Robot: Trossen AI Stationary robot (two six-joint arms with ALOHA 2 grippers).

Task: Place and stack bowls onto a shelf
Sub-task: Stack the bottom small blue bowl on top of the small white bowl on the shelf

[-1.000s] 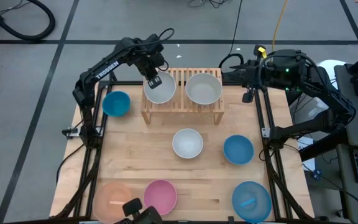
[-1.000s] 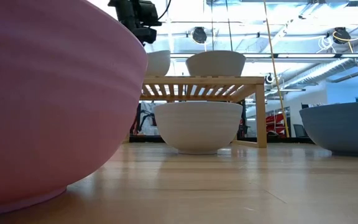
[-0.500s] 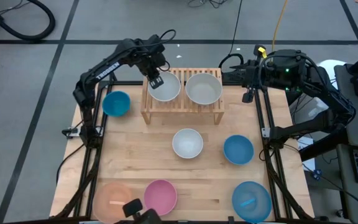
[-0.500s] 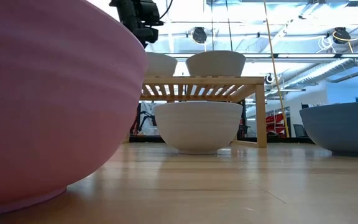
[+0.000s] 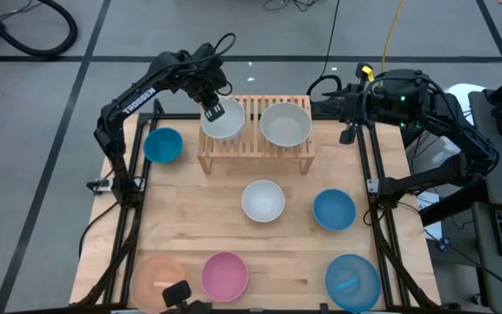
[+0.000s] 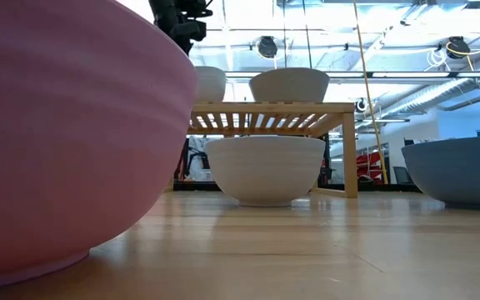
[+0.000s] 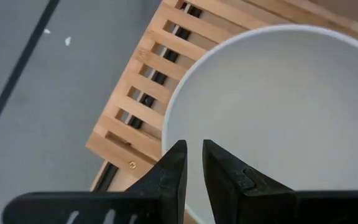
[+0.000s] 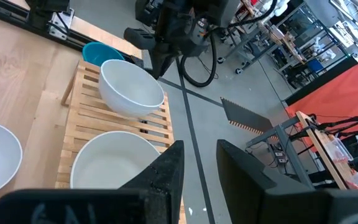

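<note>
White capital letters run along the upper link of the left arm (image 5: 139, 90), seen from above, and they look to spell TROSSEN, though they are small and lie at a slant. Nothing else carries writing I can make out: the bowls and the wooden shelf are plain, and whatever markings sit on the equipment around the table or in the room behind it are too small to read.
</note>
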